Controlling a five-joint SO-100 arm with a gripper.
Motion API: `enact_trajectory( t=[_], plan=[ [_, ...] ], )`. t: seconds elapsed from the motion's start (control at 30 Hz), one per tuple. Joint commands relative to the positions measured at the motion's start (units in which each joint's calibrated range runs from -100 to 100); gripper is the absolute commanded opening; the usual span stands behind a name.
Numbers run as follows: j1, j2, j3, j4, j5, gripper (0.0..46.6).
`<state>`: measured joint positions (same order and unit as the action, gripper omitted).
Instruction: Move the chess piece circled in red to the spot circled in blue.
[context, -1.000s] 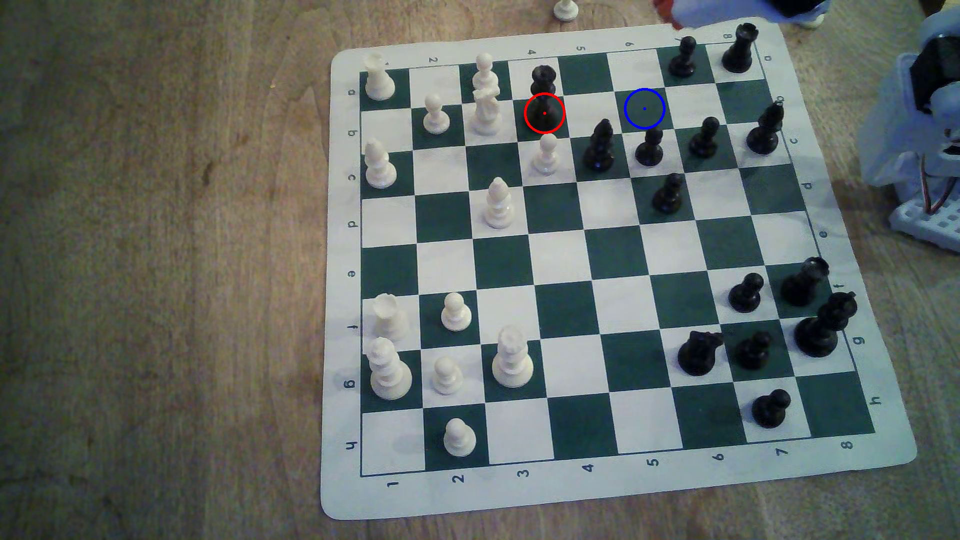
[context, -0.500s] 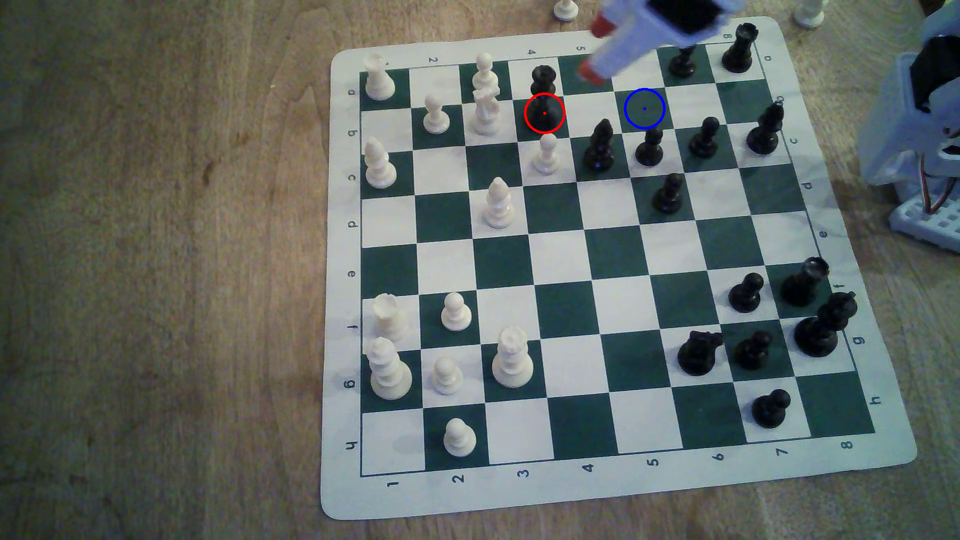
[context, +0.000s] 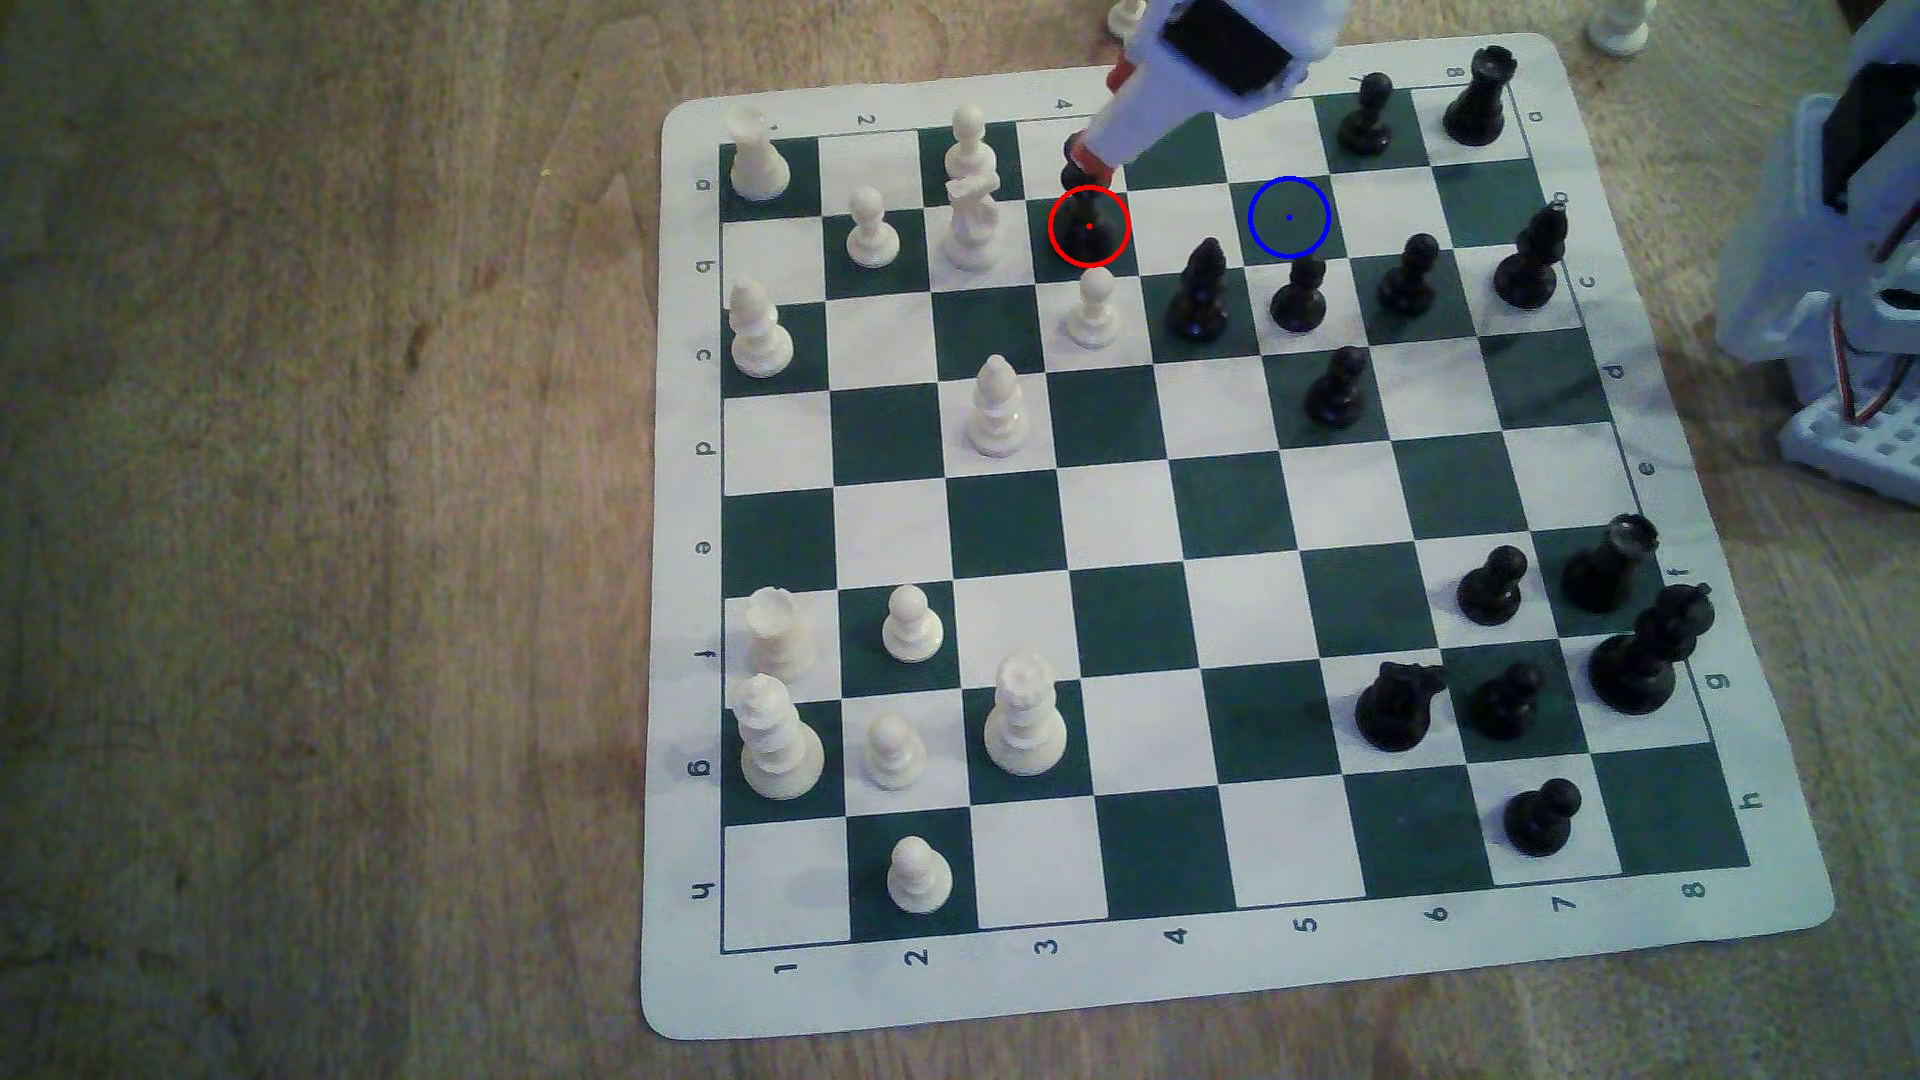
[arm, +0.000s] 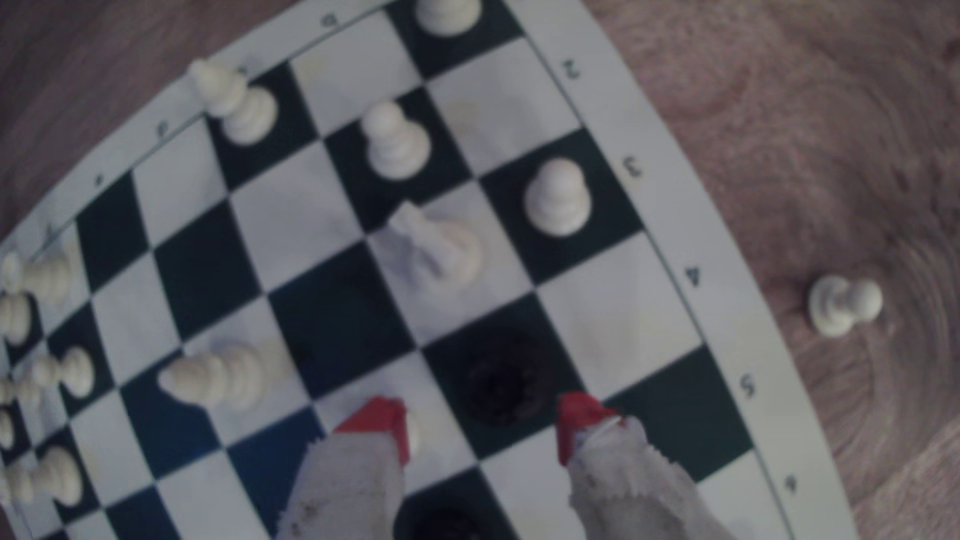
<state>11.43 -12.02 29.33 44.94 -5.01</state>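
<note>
The chess piece (context: 1089, 226), black with a lumpy head, stands on the green square under the red ring near the board's far edge. The wrist view shows it from above as a dark round shape (arm: 506, 381). My gripper (context: 1103, 114) reaches in from the far side, and its lower red tip is at the piece's head. In the wrist view my gripper (arm: 480, 420) is open, with the piece just beyond the gap between the red fingertips (arm: 379, 420). The spot (context: 1288, 217), a green square with a blue ring, lies two squares towards the exterior view's right and is bare.
A white knight (context: 971, 223) stands one square to the exterior view's left of the piece, and a white pawn (context: 1091, 306) just in front of it. A black bishop (context: 1200, 291) and a black pawn (context: 1299, 296) border the spot. The arm's base (context: 1849, 260) is at the right edge.
My gripper has swung in from the board's far right corner towards the exterior view's left and come down to the ringed piece's head. No piece has moved.
</note>
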Motion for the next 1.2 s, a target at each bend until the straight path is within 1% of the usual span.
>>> enact_trajectory(
  t=[0.0, 0.33, 0.5, 0.73, 1.03, 1.17],
  plan=[
    [0.2, 0.7, -3.7, -1.5, 0.0, 15.5],
    [-0.4, 4.5, -3.6, -4.3, 0.0, 14.8],
    [-1.0, 5.9, -4.4, -5.4, -0.4, 12.9],
    [-1.8, 9.1, -6.3, -6.4, -0.9, 11.7],
    [-1.4, 9.5, -7.0, -7.3, -1.1, 12.6],
    [-1.3, 9.1, -7.2, -7.4, -1.2, 8.1]
  ],
)
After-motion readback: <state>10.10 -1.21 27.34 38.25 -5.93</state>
